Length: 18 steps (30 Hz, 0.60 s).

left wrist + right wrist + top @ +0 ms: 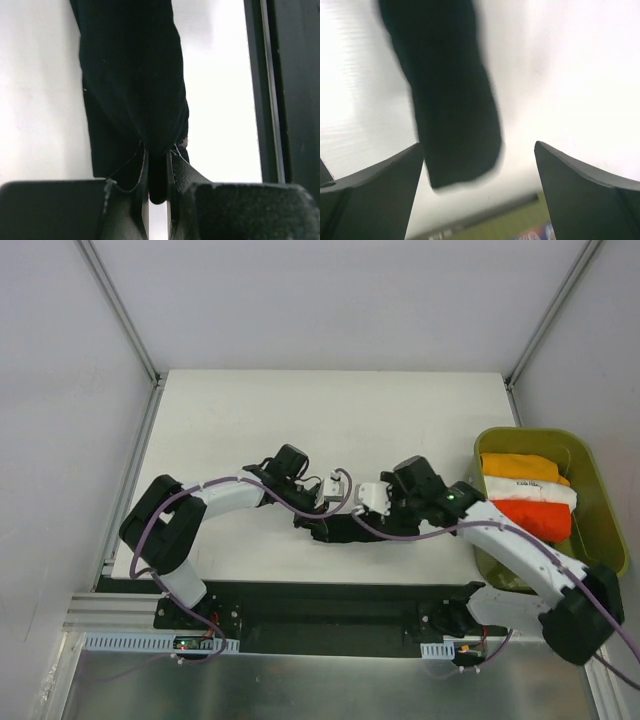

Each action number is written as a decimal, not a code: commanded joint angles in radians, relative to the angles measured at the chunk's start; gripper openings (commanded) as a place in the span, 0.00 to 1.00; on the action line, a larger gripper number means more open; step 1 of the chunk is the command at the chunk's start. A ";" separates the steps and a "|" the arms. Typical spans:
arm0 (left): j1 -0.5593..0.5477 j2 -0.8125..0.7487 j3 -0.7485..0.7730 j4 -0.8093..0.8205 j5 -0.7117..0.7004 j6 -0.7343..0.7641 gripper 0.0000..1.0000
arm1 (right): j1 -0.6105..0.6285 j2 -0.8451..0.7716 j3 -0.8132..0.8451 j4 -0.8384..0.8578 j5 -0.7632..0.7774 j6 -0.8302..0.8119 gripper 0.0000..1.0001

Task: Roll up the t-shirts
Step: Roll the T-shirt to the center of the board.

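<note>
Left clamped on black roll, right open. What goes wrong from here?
1. The left gripper pinches only one end of the rolled black cloth t-shirt; with the right gripper open, lifting may unroll it.
2. In the top view the right arm crosses the olive-yellow plastic bin corner; a swing might bump it.

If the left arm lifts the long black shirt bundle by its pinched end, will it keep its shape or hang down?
Probably floppy: the black t-shirt is soft cloth, bunched where the left gripper pinches one end. Lifted there, the free end would likely sag and the bundle may loosen.
</note>
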 commanded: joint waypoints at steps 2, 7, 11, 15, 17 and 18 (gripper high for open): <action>-0.030 -0.018 0.018 -0.162 -0.004 0.020 0.00 | -0.139 -0.251 0.107 -0.109 0.084 0.161 0.96; -0.056 -0.017 0.031 -0.213 -0.001 0.053 0.00 | -0.448 -0.206 0.155 -0.253 -0.153 0.487 0.96; -0.059 -0.014 0.047 -0.238 0.001 0.058 0.00 | -0.472 -0.275 0.094 -0.299 -0.458 0.284 0.96; -0.059 -0.004 0.062 -0.259 0.010 0.063 0.00 | -0.346 -0.445 -0.109 -0.138 -0.389 -0.030 0.96; -0.059 0.002 0.067 -0.267 0.010 0.066 0.00 | -0.332 -0.414 -0.132 -0.137 -0.418 -0.084 0.96; -0.059 0.003 0.070 -0.268 0.010 0.067 0.00 | -0.310 -0.394 -0.129 -0.138 -0.438 -0.093 0.96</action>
